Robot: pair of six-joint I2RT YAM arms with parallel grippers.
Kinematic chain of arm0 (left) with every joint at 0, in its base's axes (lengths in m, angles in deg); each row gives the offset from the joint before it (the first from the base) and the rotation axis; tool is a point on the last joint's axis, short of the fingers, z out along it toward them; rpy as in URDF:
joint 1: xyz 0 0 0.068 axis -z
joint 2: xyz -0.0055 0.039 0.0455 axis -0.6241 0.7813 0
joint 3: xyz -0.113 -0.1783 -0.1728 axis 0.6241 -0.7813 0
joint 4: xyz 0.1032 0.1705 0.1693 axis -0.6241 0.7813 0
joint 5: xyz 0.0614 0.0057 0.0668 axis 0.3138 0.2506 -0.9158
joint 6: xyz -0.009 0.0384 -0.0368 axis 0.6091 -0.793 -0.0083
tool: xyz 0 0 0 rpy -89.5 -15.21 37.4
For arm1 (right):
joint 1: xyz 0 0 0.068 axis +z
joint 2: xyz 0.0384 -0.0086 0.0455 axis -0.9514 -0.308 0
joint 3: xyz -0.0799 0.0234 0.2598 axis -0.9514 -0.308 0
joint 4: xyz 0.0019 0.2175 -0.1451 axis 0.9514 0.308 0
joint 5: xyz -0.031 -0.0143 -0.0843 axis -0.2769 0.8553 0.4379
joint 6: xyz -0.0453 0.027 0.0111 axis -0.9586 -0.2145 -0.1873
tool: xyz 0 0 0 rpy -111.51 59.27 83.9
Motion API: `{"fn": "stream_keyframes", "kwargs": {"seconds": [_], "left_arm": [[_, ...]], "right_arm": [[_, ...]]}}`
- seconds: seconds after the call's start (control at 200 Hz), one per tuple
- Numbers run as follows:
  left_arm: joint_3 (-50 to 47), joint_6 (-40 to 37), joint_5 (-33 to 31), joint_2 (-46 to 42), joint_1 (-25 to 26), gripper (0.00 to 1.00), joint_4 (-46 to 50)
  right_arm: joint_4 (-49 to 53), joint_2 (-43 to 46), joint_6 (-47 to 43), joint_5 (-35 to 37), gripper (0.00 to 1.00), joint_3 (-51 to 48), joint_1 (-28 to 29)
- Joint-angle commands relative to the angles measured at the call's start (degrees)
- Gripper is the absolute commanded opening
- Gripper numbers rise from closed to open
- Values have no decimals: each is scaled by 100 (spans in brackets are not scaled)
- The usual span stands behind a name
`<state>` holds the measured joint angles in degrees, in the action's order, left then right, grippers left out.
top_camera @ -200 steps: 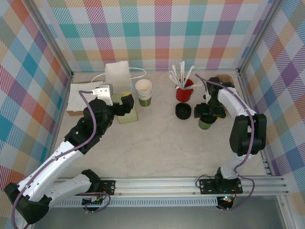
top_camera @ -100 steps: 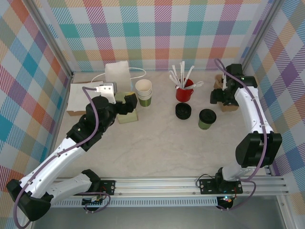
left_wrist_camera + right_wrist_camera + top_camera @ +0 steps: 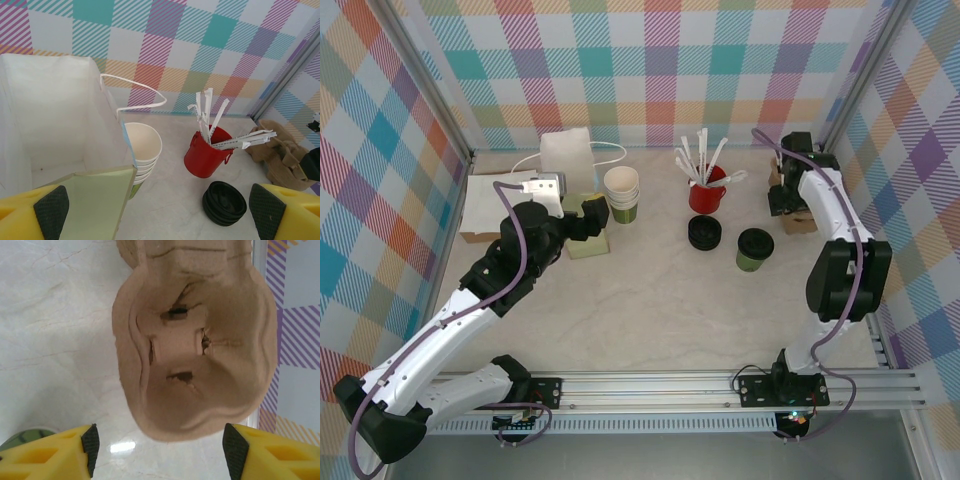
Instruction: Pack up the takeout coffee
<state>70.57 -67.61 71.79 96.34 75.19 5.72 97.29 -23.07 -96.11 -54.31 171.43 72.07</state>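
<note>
1. At the far left of the pale marbled counter [image 3: 650, 300], a flat white-and-brown box [image 3: 485, 205] lies against the side wall. A white paper bag [image 3: 565, 155] with a thin white loop handle stands just behind and to the right of it, its top open.
2. The left fingers [image 3: 588, 213] are held over a pale green box-like piece [image 3: 585, 243] just in front of the bag. They are spread wide, one black pad [image 3: 50, 210] being seen in each lower corner of the left wrist view, and nothing is gripped between them.
3. Just to the right, a stack of lidless olive-green paper cups [image 3: 622, 195], cream inside, stands upright.
4. Further right, a red mug [image 3: 705, 195] filled with white sticks is found, and a stack of black round plastic lids [image 3: 705, 233] rests just in front of it.
5. The takeout coffee [image 3: 755, 248], a small olive-green paper cup closed by a black round lid, stands upright on the counter. It is just right of the lid stack and in front of the red mug, and it is touched by neither arm.
6. At the far right, a brown moulded-pulp cup carrier [image 3: 195, 340] lies beside the wall rail. The right fingers [image 3: 782, 200] are pointed down over it, well apart from the coffee. They are opened wide and nothing is held. The carrier is not touched.
</note>
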Motion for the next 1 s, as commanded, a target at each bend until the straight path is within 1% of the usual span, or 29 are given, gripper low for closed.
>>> {"fn": "stream_keyframes", "kwargs": {"seconds": [0.0, 0.11, 0.345, 0.795, 0.94, 0.995], "left_arm": [[146, 41, 27, -15, -72, 95, 2], [142, 44, 14, -26, -73, 95, 38], [194, -39, -38, -23, -72, 95, 99], [369, -93, 190, 234, -105, 95, 43], [502, -26, 376, 362, -107, 95, 11], [616, 64, 479, 461, -115, 95, 36]], "right_arm": [[-199, -258, -366, 193, 63, 247, 16], [-257, -461, -459, 256, 54, 305, 16], [-371, -533, -546, 269, 30, 224, 16], [-395, -39, -531, 250, 10, 38, 16], [-344, 240, -433, 212, 8, 65, 16], [-305, 405, -354, 68, 8, 84, 16]]}}
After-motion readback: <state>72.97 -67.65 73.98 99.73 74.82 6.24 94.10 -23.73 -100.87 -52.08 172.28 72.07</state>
